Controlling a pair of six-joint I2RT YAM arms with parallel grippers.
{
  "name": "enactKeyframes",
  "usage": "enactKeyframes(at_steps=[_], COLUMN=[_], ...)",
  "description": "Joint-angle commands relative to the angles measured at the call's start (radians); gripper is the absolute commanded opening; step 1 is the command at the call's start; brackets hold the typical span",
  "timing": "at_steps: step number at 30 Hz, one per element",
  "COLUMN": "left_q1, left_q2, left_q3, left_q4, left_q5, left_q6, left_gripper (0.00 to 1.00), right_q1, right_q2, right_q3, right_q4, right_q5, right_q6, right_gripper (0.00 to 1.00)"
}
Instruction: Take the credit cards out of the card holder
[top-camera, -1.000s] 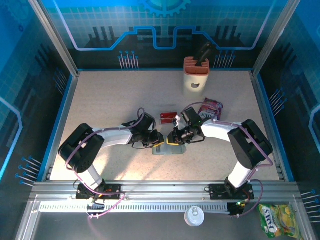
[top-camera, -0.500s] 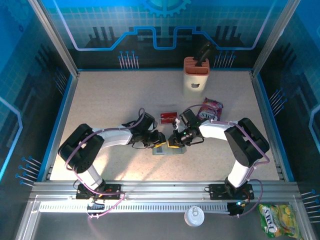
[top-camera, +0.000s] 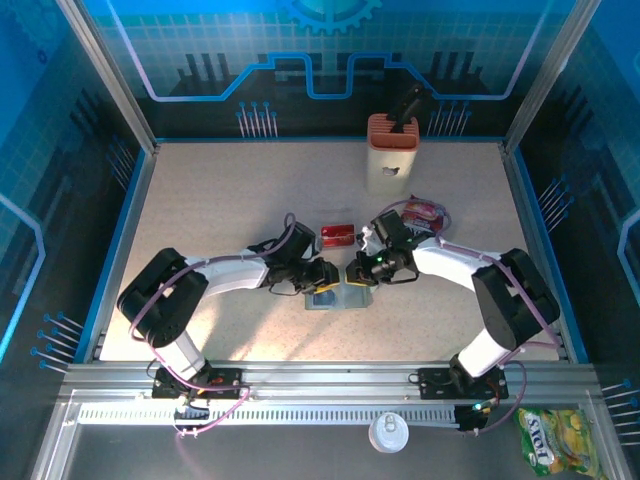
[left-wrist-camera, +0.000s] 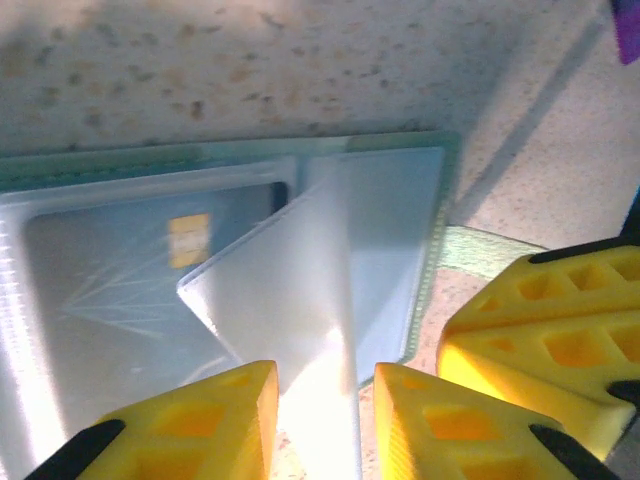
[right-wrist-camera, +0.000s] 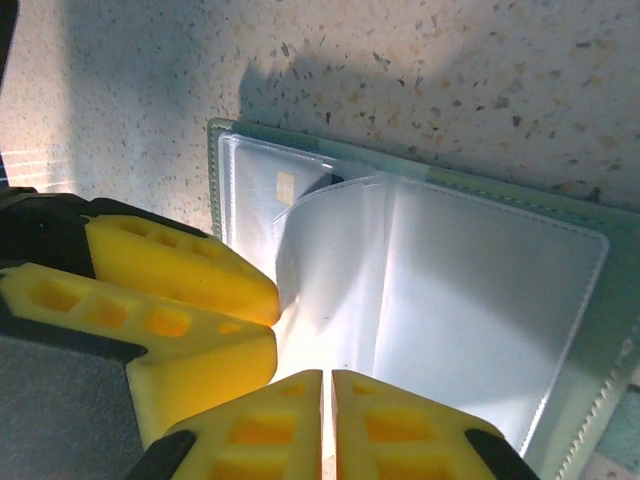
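Right end effector (right-wrist-camera: 327, 385), nearly closed, is empty beside the clear leaf (right-wrist-camera: 330, 290) of the card holder (top-camera: 335, 300), lying open on the bench (top-camera: 220, 200); left end effector (left-wrist-camera: 320, 378) straddles it, slightly parted, nearest the pocketed blue card (left-wrist-camera: 120, 290).

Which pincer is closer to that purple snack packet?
Right. In the top view the right pincer sits below-left of the snack packet, over the card holder; the left pincer lies further left.
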Motion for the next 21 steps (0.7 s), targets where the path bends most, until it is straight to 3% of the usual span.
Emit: enactKeyframes(at_steps=[1, 21], left_q1=[-0.012, -0.048], left_q2=[0.001, 0.155], left_q3=[0.042, 0.199], left_q4=[-0.011, 0.001], left_q5=[0.026, 0.064], left_q6=[-0.012, -0.007], left_gripper=[0.31, 0.39], right_q1=[-0.020, -0.079], right_q2=[-0.039, -0.163], right_q3=[-0.009, -0.034], right_q4=[-0.046, -0.133], right_q5=[0.014, 0.035], right_q6=[-0.022, -0.049], right_gripper=[0.11, 0.11])
